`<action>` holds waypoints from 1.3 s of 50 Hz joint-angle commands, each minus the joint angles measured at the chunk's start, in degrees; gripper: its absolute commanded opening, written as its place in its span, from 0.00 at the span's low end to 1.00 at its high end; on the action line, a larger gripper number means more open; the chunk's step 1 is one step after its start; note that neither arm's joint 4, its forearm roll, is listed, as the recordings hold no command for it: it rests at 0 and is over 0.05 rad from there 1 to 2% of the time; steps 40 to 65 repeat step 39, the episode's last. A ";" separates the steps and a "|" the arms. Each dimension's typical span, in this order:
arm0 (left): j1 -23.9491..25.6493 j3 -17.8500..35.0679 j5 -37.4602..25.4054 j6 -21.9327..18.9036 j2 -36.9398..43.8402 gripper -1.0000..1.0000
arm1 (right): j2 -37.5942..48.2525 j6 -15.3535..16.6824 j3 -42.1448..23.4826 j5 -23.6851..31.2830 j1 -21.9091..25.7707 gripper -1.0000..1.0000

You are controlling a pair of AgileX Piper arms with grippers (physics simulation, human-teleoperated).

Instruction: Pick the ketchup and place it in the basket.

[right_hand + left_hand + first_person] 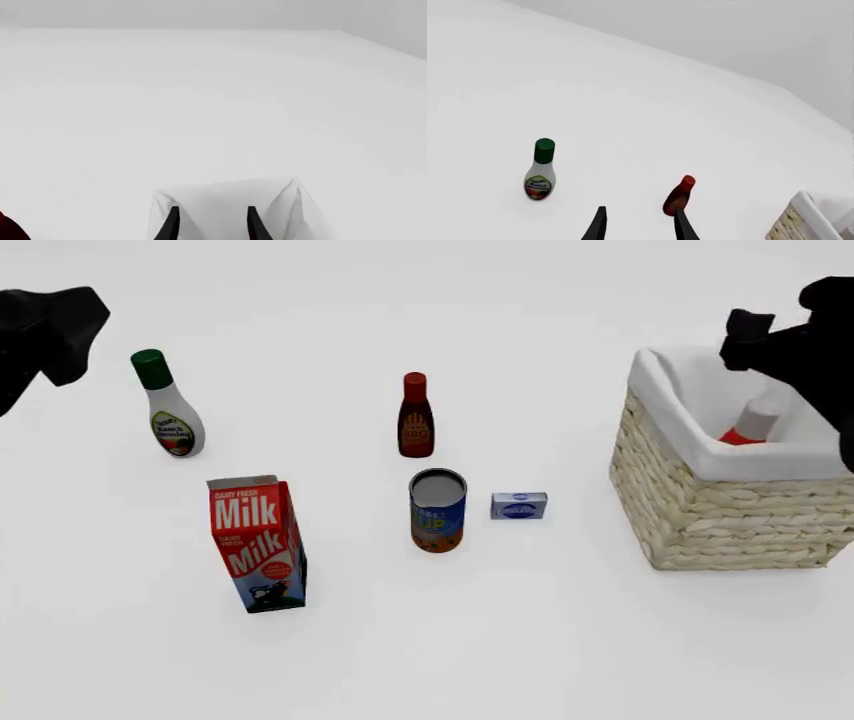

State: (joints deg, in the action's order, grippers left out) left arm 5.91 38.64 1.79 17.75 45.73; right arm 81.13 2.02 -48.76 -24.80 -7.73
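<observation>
The ketchup [751, 427] is seen inside the basket [721, 510], at the table's [400, 660] three o'clock, only its cap and red shoulder showing. The right gripper [211, 225] is held above the basket with fingers parted and empty. The left gripper [639, 227], at nine o'clock, is likewise spread and empty.

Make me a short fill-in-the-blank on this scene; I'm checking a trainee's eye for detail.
1. The ketchup sits inside the ____.
2. The ranch bottle has a ____ cap.
3. The tin can stands between the milk carton and the small ____ box.
4. The right pincer holds ____.

Missing: basket; green; blue; nothing
</observation>
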 commanded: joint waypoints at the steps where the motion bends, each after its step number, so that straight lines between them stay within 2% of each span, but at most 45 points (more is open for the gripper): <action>1: 0.17 0.11 0.09 0.34 -0.02 1.00 | -6.84 1.28 -0.34 4.15 4.24 1.00; 15: 0.70 0.25 0.02 0.72 -0.37 1.00 | -11.96 1.31 4.14 4.46 8.35 1.00; 21: 0.71 -0.17 0.21 0.95 -0.59 1.00 | -16.45 3.03 6.67 3.22 11.82 1.00; 26: 0.71 -0.86 0.64 1.08 -0.61 1.00 | -20.38 4.93 9.90 1.71 16.50 1.00; 28: 0.71 -0.91 0.68 1.11 -0.59 1.00 | -21.04 5.05 10.30 1.47 16.68 1.00; 29: 0.70 -1.06 0.73 1.15 -0.64 1.00 | -22.58 6.03 11.17 1.51 18.81 1.00; 38: 0.66 -1.79 1.05 1.46 -0.91 1.00 | -25.86 7.85 15.30 -0.82 22.74 1.00; 65: 0.69 -1.83 1.06 1.52 -0.93 1.00 | -26.49 8.06 16.11 -1.63 22.94 1.00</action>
